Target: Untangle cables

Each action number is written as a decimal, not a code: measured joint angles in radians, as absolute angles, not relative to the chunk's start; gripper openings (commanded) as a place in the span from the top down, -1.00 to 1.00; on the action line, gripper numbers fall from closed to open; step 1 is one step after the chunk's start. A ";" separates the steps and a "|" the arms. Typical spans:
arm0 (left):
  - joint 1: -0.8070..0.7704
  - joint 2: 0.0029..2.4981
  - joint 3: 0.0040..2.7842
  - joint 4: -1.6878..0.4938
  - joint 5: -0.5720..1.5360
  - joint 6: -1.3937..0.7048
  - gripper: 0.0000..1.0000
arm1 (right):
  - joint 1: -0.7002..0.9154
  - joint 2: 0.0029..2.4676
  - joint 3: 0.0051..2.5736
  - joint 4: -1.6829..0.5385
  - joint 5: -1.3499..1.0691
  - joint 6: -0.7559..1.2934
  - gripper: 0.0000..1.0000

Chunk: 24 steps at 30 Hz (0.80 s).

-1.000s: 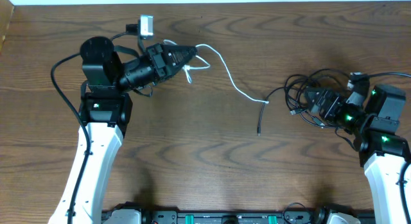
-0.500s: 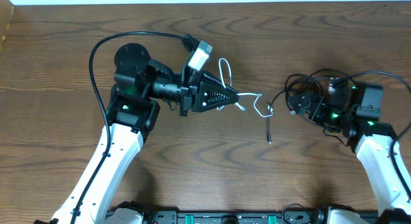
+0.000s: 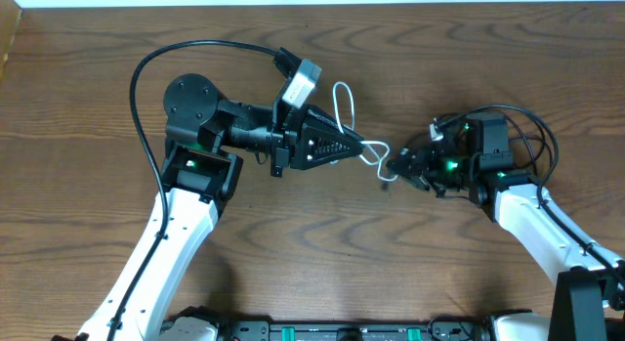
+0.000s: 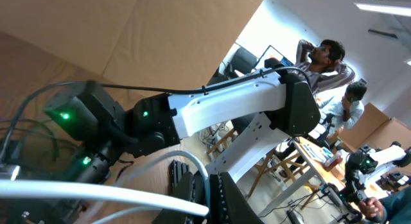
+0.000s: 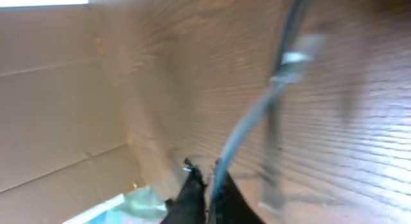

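Your left hand (image 3: 375, 146) is gripping the thin white cord (image 3: 341, 99), its fingers drawn tight together on it. Right at the fingertips the cord is kinking into a small squiggle. Just behind them, beside the hand's black body, it is curling into a narrow loop over the brown wood-grain surface (image 3: 293, 253). In the left wrist view the same cord is crossing close by the fingers as a broad pale band.

Your right hand (image 3: 398, 168) is facing the left one, the two tips almost meeting, and it is pinched closed as well. Its own wrist view is blurring badly. Even so, a thin cord (image 5: 252, 112) is running out from between the closed fingers and away over the surface to a small pale connector (image 5: 294, 57). That cord is the white one, not one of the black ones.

Farther back, behind the right hand and around its wrist, the thin black cables (image 3: 532, 119) are lying bunched in loose overlapping loops, well apart from the left hand.
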<state>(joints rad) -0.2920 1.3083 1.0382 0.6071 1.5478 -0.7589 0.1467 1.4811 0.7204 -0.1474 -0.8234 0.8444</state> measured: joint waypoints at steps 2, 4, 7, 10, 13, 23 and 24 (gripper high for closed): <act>-0.292 1.308 1.038 0.607 1.548 -0.759 0.84 | 0.147 1.470 0.720 -0.141 -0.830 0.844 0.97; -0.292 1.310 1.038 0.604 1.548 -0.751 0.84 | 0.147 1.427 0.720 -0.121 -0.831 0.817 0.97; -0.292 1.334 1.038 0.604 1.547 -0.733 0.84 | 0.149 1.296 0.720 -0.116 -0.823 0.755 0.97; -0.292 1.383 1.038 0.604 1.531 -0.729 0.84 | 0.160 1.157 0.726 -0.289 -0.685 0.698 0.97; -0.292 1.437 1.038 0.582 1.505 -0.728 0.84 | 0.186 1.075 0.727 -0.467 -0.474 0.696 0.97; -0.292 1.562 1.038 0.435 1.445 -0.725 0.85 | 0.292 1.069 0.723 -0.251 -0.441 0.428 0.98; -0.292 1.574 1.038 0.396 1.436 -0.728 0.85 | 0.308 1.085 0.723 -0.242 -0.451 0.409 0.97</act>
<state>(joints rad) -0.2920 1.5742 1.0382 0.3958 1.4364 -0.7277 0.3084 1.0851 0.7231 -0.2417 -0.4507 0.4091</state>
